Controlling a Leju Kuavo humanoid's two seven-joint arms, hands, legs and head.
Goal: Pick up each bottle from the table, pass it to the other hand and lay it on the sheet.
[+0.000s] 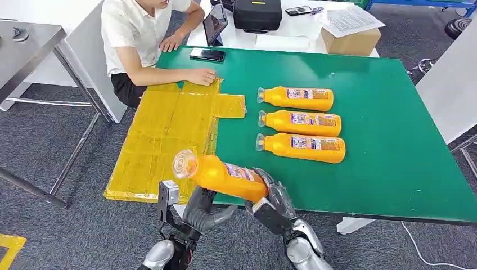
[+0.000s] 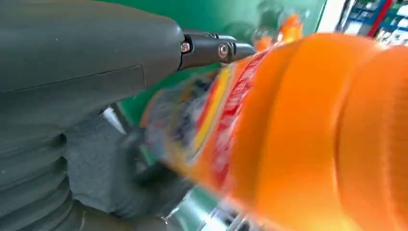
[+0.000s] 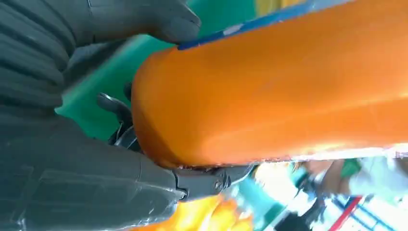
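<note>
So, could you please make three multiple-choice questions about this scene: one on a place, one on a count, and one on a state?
1. Where is the yellow sheet?
A. On the green table's left end
B. On the floor
C. Under the cardboard box

2. How many orange bottles lie on the green table?
A. One
B. Three
C. Five

3. What is the state of the held bottle?
A. Standing upright on the table
B. Lying on the sheet
C. Held above the table's near edge

Answers: 1 A, it covers the left part of the table by the person. 2 B, three lie side by side. 3 C, the right hand grips its base, the left hand beneath it.
</note>
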